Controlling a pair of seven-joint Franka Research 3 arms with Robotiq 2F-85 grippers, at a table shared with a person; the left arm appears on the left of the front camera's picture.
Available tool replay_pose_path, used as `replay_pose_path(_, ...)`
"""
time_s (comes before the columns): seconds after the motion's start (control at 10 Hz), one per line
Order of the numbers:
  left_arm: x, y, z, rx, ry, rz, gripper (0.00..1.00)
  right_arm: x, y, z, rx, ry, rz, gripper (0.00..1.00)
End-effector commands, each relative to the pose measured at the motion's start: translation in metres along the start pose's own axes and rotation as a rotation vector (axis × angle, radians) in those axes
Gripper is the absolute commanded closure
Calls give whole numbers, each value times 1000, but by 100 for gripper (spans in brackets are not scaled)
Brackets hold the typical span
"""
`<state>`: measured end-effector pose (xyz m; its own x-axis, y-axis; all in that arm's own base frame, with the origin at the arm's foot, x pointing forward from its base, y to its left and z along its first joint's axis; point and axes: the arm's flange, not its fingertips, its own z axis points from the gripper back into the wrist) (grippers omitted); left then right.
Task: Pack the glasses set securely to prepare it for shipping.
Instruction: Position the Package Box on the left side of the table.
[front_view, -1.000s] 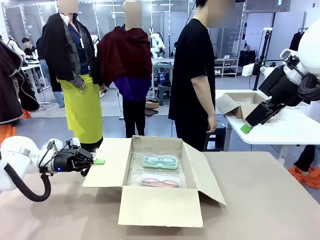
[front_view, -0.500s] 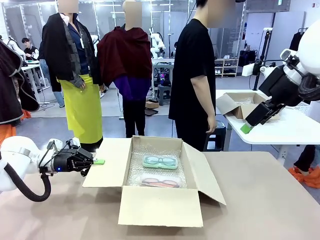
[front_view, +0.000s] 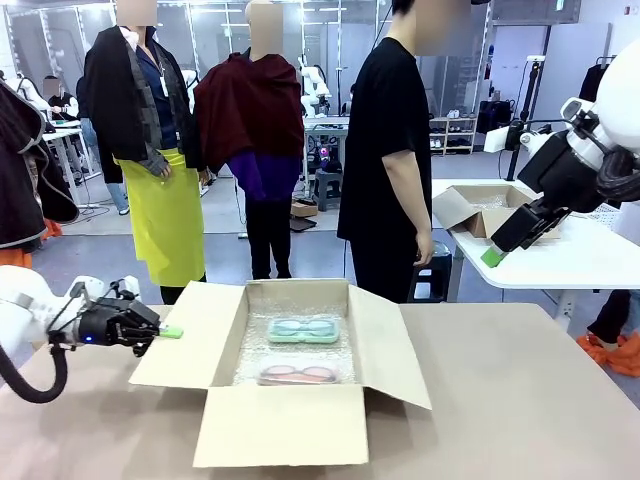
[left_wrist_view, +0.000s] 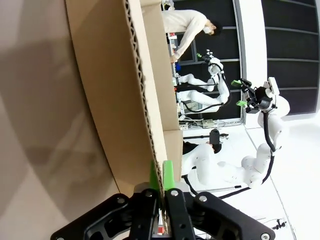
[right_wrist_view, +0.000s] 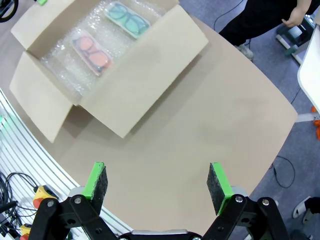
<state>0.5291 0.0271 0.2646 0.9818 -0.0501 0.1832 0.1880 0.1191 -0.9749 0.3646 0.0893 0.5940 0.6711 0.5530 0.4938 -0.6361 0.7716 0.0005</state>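
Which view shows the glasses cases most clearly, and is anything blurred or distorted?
Right wrist view: sharp from above, mint case and red case on glinting bubble wrap. Front view: cases smaller. Left wrist view: box flap fills the close foreground, the background arms bent by the wide lens.

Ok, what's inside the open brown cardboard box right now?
Inside the open brown cardboard box lie a pale mint green glasses case and a pinkish-red glasses case, side by side on clear bubble wrap. The wrap hides the box floor.
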Motion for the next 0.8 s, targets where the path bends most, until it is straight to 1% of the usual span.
replay_pose_path(0.0, -7, -5, 41, -43, -2, -10, 98, 4, 3, 1, -24, 7, -23, 0)
replay_pose_path(0.1, -12, -8, 67, -57, -19, -10, 98, 4, 3, 1, -24, 7, -23, 0)
replay_pose_path(0.2, -19, -9, 93, -59, -14, -2, 98, 4, 3, 1, -24, 7, -23, 0)
replay_pose_path(0.3, -25, -8, 125, -35, -1, 2, 98, 4, 3, 1, -24, 7, -23, 0)
replay_pose_path(0.4, -28, -4, 151, -6, -9, 11, 98, 4, 3, 1, -24, 7, -23, 0)
replay_pose_path(0.5, -30, -3, 175, -23, -25, 24, 98, 4, 3, 1, -24, 7, -23, 0)
replay_pose_path(0.7, -36, -2, 223, -11, -21, 27, 98, 4, 3, 1, -24, 7, -23, 0)
